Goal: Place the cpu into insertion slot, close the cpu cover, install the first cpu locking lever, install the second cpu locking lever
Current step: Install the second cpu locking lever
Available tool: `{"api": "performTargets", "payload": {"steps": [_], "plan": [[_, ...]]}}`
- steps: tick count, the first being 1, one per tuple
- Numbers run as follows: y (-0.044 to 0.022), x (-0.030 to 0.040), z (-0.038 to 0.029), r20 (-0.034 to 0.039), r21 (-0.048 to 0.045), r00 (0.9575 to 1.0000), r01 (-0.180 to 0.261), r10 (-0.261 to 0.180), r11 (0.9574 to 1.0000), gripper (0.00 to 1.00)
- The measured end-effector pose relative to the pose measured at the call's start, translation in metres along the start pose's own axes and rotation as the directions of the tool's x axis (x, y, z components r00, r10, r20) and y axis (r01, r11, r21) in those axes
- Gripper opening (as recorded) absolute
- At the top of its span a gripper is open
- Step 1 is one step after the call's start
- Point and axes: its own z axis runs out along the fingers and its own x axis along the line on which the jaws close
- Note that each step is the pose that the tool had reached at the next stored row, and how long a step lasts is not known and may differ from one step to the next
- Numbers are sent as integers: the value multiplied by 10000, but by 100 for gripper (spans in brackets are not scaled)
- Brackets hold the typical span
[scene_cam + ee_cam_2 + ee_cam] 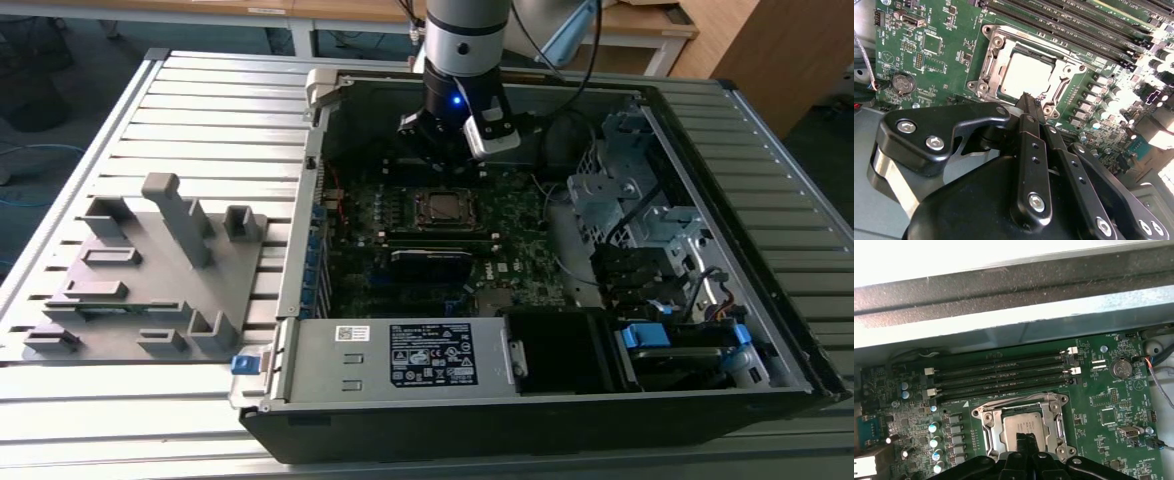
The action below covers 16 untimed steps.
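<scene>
The cpu [1026,75] lies flat in the insertion slot [441,207] on the green motherboard, its silvery top showing in both wrist views [1021,426]. The cpu cover [991,65] lies down flat around it as a metal frame, its rim [1056,415] bordering the chip. My gripper [1027,96] hangs just above the socket's near edge, its two black fingers pressed together with nothing between them. The fingertips [1026,437] overlap the chip's edge in the first wrist view. In the exterior view the gripper [447,145] sits over the board, behind the socket.
Long black memory slots [1004,372] run beside the socket. The open computer case's metal wall [1014,315] rises close behind them. Drive cages and cables [641,220] fill the case on the exterior view's right. A grey fixture block [147,270] stands on the table outside.
</scene>
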Motion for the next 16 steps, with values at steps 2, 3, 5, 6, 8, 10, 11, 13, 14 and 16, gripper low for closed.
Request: {"api": "performTargets", "payload": {"steps": [2, 3, 5, 6, 8, 10, 11, 13, 14, 16], "plan": [[-8, -3, 1, 1, -3, 10000, -2, 2, 10000, 11], [-12, -5, 0, 1, -2, 10000, -2, 2, 10000, 11], [-20, -8, 0, 1, -3, 10000, -2, 2, 10000, 11], [-21, -8, 1, 2, -4, 10000, -3, 3, 10000, 11], [-22, -8, 0, 1, -2, 10000, -3, 3, 10000, 11], [-24, -9, 0, 1, -2, 10000, -2, 2, 10000, 11], [-24, -8, 0, 1, -3, 10000, -2, 2, 10000, 11], [-24, -8, -5, 0, 0, 10000, -3, 3, 10000, 11], [-24, -8, -10, 0, 0, 10000, -2, 2, 10000, 11], [-23, -9, -20, 1, -2, 10000, -3, 3, 10000, 11]]}}
